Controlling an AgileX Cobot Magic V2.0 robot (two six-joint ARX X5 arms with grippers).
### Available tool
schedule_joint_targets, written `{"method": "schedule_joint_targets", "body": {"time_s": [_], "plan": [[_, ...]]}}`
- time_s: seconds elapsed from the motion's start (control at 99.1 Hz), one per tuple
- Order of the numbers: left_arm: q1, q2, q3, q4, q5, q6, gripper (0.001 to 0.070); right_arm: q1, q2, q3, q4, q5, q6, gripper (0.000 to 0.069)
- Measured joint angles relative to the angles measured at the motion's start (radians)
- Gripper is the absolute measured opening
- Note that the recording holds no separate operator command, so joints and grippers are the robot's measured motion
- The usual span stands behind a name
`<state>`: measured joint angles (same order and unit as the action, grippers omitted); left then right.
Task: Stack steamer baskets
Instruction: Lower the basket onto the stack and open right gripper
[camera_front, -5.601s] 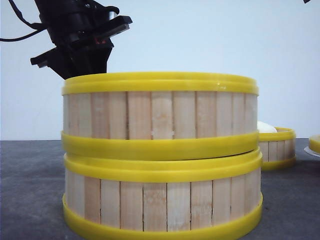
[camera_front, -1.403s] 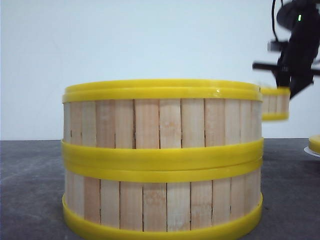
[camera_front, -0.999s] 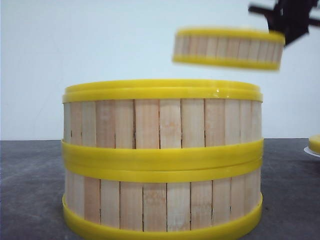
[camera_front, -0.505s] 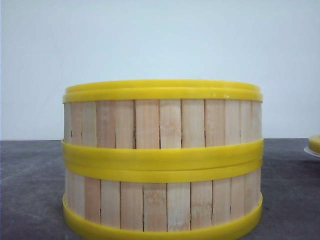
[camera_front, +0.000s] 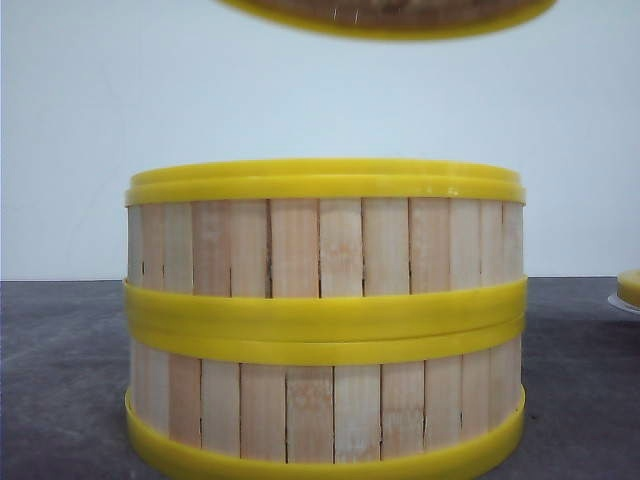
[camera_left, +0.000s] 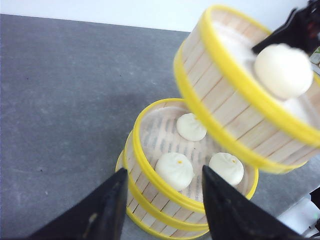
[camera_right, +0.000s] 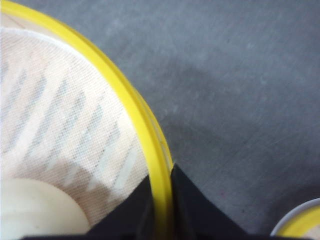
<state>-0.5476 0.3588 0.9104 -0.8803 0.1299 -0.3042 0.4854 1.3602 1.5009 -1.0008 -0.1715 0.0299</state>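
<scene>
Item: third steamer basket (camera_left: 235, 95), airborne, tilted, one white bun (camera_left: 283, 70) inside on its cloth liner; hangs above and partly off to one side of the two-basket stack (camera_front: 325, 320), not touching it; in front view only its yellow bottom rim shows at the frame's upper edge. Carrier: right gripper (camera_right: 161, 200), fingers clenched on the basket's yellow top rim, one finger inside the wall, one outside. Left gripper (camera_left: 162, 200): fingers spread, nothing between them, hovering over the stack w/ clear gap. Stack: two baskets seated flush on the grey table (camera_front: 60, 380); top one open, three buns (camera_left: 174, 169) on its liner. Also: yellow lid on a white plate (camera_front: 630, 290), well to the right of the stack, only its edge in view. Step in hand, by my reading: carry over and seat basket no. 3. To do well: level the basket first so the bun doesn't roll; centre it over the stack's top rim; lower straight, slow, till bottom rim nests all round; only then let go. Risk: a single-point rim grip lets it sag, so an off-centre landing could shove the stack.
</scene>
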Motion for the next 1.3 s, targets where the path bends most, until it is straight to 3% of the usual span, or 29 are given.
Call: {"method": "schedule_joint_targets", "body": {"time_s": [0.313, 1.302], "plan": [[0.0, 0.0, 0.0, -0.006, 0.0, 0.0, 0.0275, 0.022, 0.004, -0.15, 0.124, 0.004, 0.031, 0.0025], [0.0, 0.0, 0.0, -0.031, 0.006, 0.0, 0.0275, 0.082, 0.091, -0.152, 0.14, 0.079, 0.058, 0.0025]]}}
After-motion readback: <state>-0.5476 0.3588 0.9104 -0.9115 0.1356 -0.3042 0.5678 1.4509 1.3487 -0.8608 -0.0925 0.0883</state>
